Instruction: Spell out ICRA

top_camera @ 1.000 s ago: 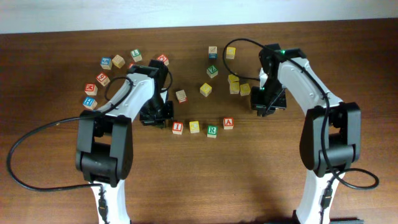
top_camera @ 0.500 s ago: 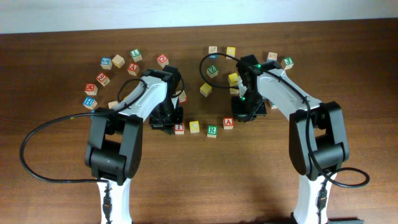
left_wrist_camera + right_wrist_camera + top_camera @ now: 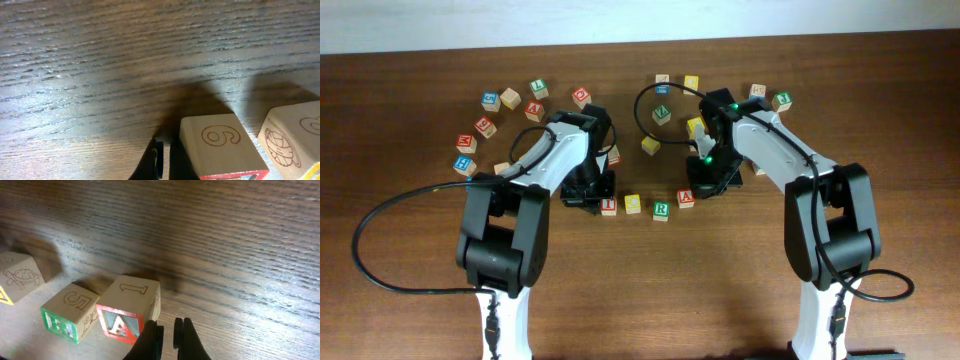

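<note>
Wooden-cube tidying: crowding I (image 3: 608, 205) with closed left claw (image 3: 165, 159), A (image 3: 122, 322) with closed right claw (image 3: 167, 335); next, likely nudging A left, toward R (image 3: 661, 210).

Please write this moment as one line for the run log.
letters: I cube, C cube, R cube, A cube in rough row | left jaws: shut, beside I cube | right jaws: shut, beside A cube

Quick count: two arms (image 3: 775, 140), one surface (image 3: 650, 290), four row cubes (image 3: 633, 203) reading ICRA, roughly seventeen loose cubes (image 3: 510, 97), some half hidden under the arms
</note>
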Controlling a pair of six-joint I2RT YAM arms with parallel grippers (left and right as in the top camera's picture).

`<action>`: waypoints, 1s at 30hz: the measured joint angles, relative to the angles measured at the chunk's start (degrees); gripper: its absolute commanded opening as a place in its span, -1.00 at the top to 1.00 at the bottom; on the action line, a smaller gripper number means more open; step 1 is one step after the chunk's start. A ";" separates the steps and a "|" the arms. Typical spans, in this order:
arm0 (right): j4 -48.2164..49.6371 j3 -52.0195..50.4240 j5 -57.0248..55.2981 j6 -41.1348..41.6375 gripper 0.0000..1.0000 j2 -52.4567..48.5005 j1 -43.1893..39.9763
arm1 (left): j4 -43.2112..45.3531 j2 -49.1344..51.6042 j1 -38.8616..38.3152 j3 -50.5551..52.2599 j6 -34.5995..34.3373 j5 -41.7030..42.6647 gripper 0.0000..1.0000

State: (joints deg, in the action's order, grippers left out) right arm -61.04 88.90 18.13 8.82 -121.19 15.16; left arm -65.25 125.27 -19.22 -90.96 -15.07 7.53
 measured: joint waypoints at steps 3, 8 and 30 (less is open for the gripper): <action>-0.37 0.00 0.02 -0.50 0.92 0.00 1.53 | 0.00 0.00 0.00 0.00 0.02 0.00 1.00; -4.15 0.00 0.24 0.46 0.92 0.00 3.58 | 0.02 0.00 0.00 0.00 0.00 0.11 1.00; -21.68 6.75 -0.83 1.36 0.91 2.21 7.02 | 0.46 0.00 0.63 0.00 0.02 0.61 1.00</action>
State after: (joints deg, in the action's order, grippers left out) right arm -82.72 95.66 17.30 10.17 -118.98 22.17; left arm -64.79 125.27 -18.59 -90.96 -15.05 8.14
